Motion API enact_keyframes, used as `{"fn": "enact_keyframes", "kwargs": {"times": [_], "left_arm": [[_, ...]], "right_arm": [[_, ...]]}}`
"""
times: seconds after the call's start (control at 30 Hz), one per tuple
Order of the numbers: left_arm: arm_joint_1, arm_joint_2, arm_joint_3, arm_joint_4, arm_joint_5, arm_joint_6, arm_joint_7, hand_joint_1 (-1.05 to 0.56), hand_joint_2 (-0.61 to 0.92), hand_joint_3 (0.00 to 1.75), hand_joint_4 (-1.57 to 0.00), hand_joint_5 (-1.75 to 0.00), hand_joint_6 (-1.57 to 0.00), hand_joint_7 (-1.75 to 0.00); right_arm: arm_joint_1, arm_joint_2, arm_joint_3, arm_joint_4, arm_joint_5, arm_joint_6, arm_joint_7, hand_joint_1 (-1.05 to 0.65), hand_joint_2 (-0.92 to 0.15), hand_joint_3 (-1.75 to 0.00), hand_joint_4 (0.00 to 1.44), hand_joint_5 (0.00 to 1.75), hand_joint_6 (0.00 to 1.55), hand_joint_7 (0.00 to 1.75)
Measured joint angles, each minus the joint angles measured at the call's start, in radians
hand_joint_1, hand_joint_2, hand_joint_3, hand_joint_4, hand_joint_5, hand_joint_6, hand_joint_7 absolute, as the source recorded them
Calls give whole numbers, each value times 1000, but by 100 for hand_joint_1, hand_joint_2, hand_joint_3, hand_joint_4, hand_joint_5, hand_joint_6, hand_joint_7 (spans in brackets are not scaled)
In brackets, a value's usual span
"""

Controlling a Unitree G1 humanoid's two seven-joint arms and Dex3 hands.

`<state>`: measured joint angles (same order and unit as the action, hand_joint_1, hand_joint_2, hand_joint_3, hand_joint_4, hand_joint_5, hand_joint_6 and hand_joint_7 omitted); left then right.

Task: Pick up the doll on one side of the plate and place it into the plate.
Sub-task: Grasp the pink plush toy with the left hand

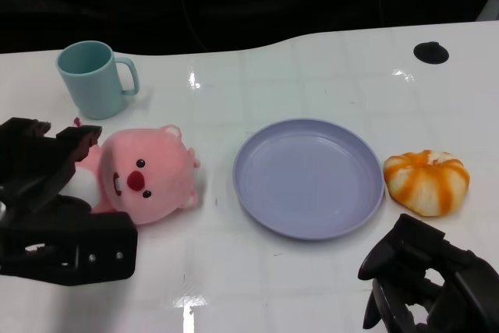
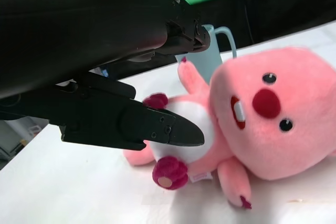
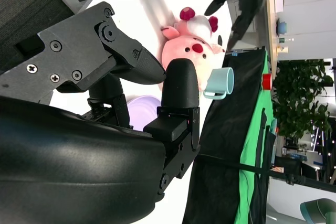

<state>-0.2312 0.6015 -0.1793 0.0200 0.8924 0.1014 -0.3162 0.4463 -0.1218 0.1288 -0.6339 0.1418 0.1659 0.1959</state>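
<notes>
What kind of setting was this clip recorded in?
Probably an indoor lab or office demo space: a white table edged by a black-and-green backdrop cloth, with staged props, namely a pink plush doll, a lavender plate and a teal mug.

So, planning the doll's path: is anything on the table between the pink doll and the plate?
No: the head view shows bare white table between pink doll and plate.

I see the pink plush doll (image 1: 144,179) lying on its back on the white table, red nose up, just left of the plate (image 1: 309,178). The plate is lavender, round, shallow and holds nothing.
</notes>
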Motion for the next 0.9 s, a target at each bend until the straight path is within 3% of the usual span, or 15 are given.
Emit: {"fn": "enact_keyframes", "kwargs": {"times": [0.33,0.5,0.63,0.73,0.77,0.83,0.9], "left_arm": [[-153,-11,-113,251,-2,-20,0,-76,92,2,-3,-24,-16,-1],[-278,-62,-189,492,-6,-27,7,-69,92,3,-8,-18,-17,-1],[-352,-95,-228,661,-25,-41,45,-61,92,2,-18,-14,-24,-2],[-394,-121,-243,764,-46,-53,92,-49,89,0,-35,-12,-44,-4],[-401,-132,-243,792,-58,-53,113,-42,89,0,-50,-17,-55,-7],[-411,-145,-245,835,-79,-60,154,-36,91,2,-66,-27,-63,-8],[-421,-146,-260,861,-80,-82,188,-33,92,8,-64,-67,-75,-7]], "right_arm": [[8,1,5,-15,-2,1,-1,-24,-62,-112,62,175,49,155],[8,1,6,-25,-2,16,-3,-25,-61,-113,62,175,49,155],[10,0,6,-26,-2,15,-2,-25,-61,-114,62,175,50,155],[14,0,6,-28,-2,16,-2,-25,-61,-114,62,175,50,155],[17,0,6,-31,-2,16,-3,-25,-61,-114,62,175,50,155],[20,0,7,-39,-2,18,-3,-25,-61,-113,62,175,50,155],[21,0,7,-45,-2,19,-3,-26,-61,-113,62,175,50,154]]}}
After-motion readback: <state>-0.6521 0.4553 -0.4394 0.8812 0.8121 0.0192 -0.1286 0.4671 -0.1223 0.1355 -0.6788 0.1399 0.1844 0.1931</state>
